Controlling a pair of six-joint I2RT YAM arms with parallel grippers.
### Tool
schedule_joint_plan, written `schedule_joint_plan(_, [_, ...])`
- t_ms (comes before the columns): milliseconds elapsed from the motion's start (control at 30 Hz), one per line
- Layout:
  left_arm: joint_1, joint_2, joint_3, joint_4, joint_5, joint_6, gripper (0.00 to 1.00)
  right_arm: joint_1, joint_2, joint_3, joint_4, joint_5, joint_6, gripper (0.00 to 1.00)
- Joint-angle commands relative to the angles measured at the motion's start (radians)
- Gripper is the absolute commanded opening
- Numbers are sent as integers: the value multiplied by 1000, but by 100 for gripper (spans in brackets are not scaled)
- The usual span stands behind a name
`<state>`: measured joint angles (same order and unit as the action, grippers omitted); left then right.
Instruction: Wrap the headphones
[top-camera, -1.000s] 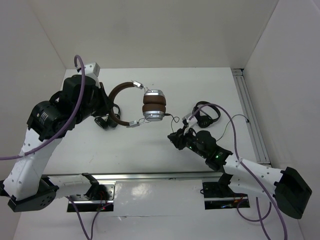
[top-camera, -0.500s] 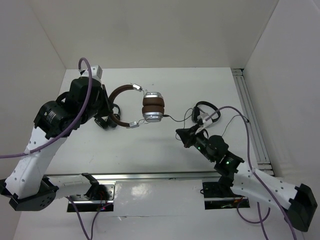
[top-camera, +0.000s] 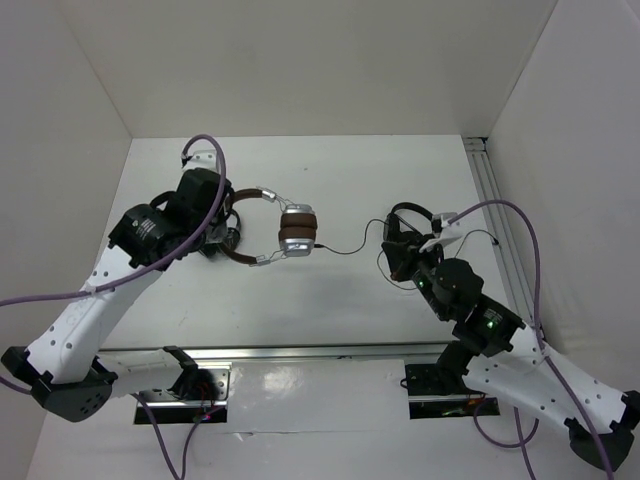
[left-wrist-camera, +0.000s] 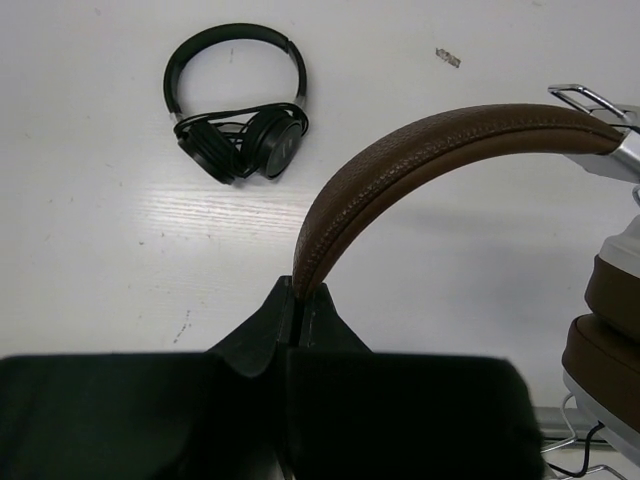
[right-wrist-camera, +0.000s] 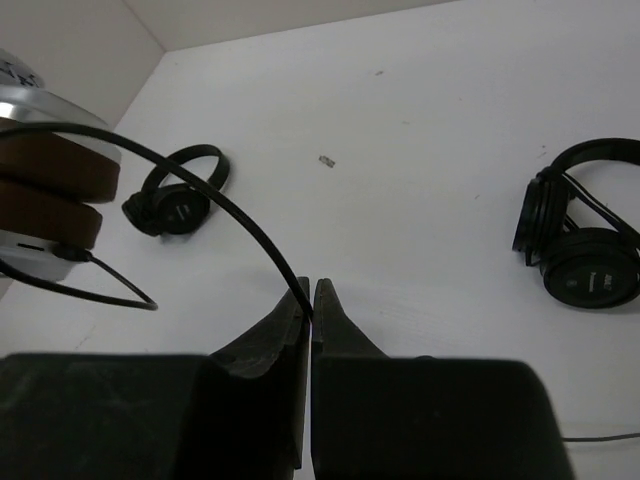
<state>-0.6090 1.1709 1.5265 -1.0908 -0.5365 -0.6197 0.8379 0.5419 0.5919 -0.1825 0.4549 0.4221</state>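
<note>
Gripping headphones (top-camera: 297, 232) by headband (left-wrist-camera: 420, 150): left pincer (left-wrist-camera: 298, 296) | right pincer (right-wrist-camera: 311, 300) pinching black cable (right-wrist-camera: 222, 207)

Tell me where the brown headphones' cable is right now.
In the top view the cable stretches across mid-table, from the headphones at left to the right gripper, which pinches it between its fingers.

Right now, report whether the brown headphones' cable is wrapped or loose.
Loose: the cable runs unwrapped from the headphones to the right gripper, shut on it.
</note>
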Motion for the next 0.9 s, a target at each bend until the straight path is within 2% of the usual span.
schedule_joint_plan(0, [15, -36, 12, 85, -34, 49, 0, 4, 24, 112, -72, -36, 20, 0])
schedule_joint_plan(100, [15, -36, 12, 66, -22, 103, 0, 4, 24, 196, -86, -94, 0, 0])
schedule_joint_plan(300, [15, -89, -100, 164, 79, 225, 0, 4, 202, 431, -195, -238, -140, 0])
schedule_joint_plan(433, [-3, -102, -137, 207, 213, 273, 0, 13, 349, 594, -258, -421, -224, 0])
schedule_joint_plan(533, [-67, -111, -160, 248, 332, 316, 0, 67, 389, 603, -238, -487, -287, 0])
schedule_joint_plan(700, [-190, -91, -172, 258, 368, 374, 0, 222, 446, 592, -206, -378, -315, 0])
schedule_joint_plan(867, [-369, -82, -172, 258, 363, 410, 0, 270, 486, 569, -206, -302, -315, 0])
